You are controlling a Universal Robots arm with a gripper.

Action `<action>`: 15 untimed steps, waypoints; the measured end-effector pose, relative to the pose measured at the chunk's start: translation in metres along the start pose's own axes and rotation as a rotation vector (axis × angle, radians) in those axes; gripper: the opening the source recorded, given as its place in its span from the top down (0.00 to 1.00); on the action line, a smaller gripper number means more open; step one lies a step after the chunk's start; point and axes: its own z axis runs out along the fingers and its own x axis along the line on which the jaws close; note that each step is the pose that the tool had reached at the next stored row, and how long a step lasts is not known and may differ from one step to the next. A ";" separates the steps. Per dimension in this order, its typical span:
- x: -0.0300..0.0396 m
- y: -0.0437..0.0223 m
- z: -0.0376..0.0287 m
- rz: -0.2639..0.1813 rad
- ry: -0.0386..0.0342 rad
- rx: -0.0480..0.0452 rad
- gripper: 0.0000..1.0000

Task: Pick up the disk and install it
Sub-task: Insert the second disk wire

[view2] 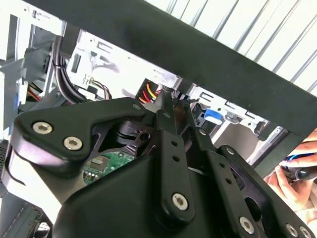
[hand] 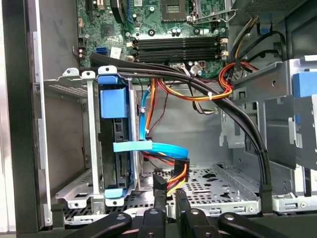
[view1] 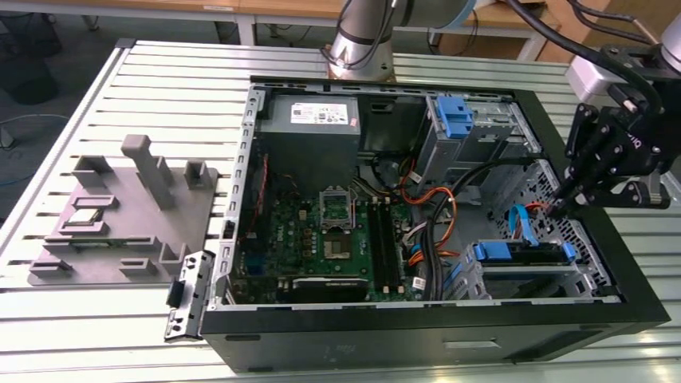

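The jaws are drawn together with their tips nearly touching and nothing between them; the gripper (view1: 560,209) hangs at the case's edge on the exterior view's right, its tips (hand: 168,198) poised above the perforated metal floor of the case beside a bundle of coloured power wires (hand: 176,176). The disk (view1: 518,253) sits already seated in the metal drive cage at the case's near corner on the exterior view's right, its blue rails showing at both ends; in the first wrist view it stands edge-on in the cage (hand: 115,148), a flat blue data cable (hand: 148,147) running from it. The open black computer case (view1: 426,335) lies on its side on the slatted worktop (view1: 171,80), motherboard (view1: 319,231) exposed. A grey fixture block (view1: 127,215) rests on the worktop, on the exterior view's left, well apart from the case.
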 end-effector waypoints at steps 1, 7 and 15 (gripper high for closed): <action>0.0006 0.0006 0.0000 -0.002 0.0000 0.0000 0.76; 0.0051 0.0019 0.0002 -0.006 0.0005 -0.0001 0.76; 0.0090 0.0022 0.0007 -0.007 0.0096 0.0006 0.76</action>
